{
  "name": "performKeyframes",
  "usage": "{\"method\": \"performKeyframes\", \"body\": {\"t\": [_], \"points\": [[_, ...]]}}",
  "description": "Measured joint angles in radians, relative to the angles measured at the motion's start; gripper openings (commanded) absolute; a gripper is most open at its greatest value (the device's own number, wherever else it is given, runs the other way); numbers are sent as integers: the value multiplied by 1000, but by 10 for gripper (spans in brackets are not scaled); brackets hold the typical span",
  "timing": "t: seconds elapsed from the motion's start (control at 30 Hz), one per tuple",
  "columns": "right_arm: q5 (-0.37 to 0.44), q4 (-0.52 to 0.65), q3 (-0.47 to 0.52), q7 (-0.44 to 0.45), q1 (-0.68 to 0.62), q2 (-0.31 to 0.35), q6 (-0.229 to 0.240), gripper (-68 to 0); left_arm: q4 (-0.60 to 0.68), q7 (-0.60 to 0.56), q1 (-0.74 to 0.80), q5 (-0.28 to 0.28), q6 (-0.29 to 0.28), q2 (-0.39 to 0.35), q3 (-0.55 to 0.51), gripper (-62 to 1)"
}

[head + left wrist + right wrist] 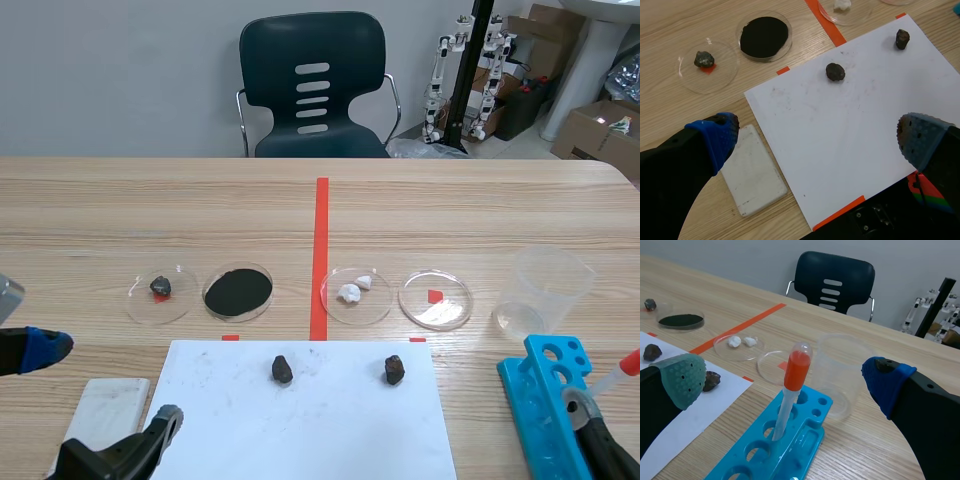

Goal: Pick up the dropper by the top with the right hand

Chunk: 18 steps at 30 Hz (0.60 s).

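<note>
The dropper (788, 393) has a clear stem and an orange-red bulb (797, 369). It stands tilted in a hole of the blue rack (799, 447). My right gripper (784, 377) is open, with one finger on each side of the bulb and not touching it. In the scene view the dropper (617, 374) leans out of the rack (543, 395) at the near right, beside a right finger (577, 406). My left gripper (817, 137) is open over the white sheet (850, 125) and holds nothing.
A clear beaker (541, 290) stands just beyond the rack. Across the middle sit petri dishes: a dark stone (160, 287), black powder (238, 291), white bits (352, 292), one bare (436, 299). Two dark stones (282, 369) (394, 370) lie on the sheet. A white slab (104, 408) lies near left.
</note>
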Motion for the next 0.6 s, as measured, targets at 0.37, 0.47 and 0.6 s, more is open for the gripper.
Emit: {"method": "performKeyframes", "body": {"t": [0.37, 0.47, 0.6], "points": [[-50, -90, -22, 63, 48, 0, 11, -61, 0, 0, 0, 0, 0, 0, 0, 14], [-50, -97, -28, 87, 48, 0, 11, -93, 0, 0, 0, 0, 0, 0, 0, 14], [-57, -100, -30, 114, 48, 0, 11, -146, 0, 0, 0, 0, 0, 0, 0, 14]]}}
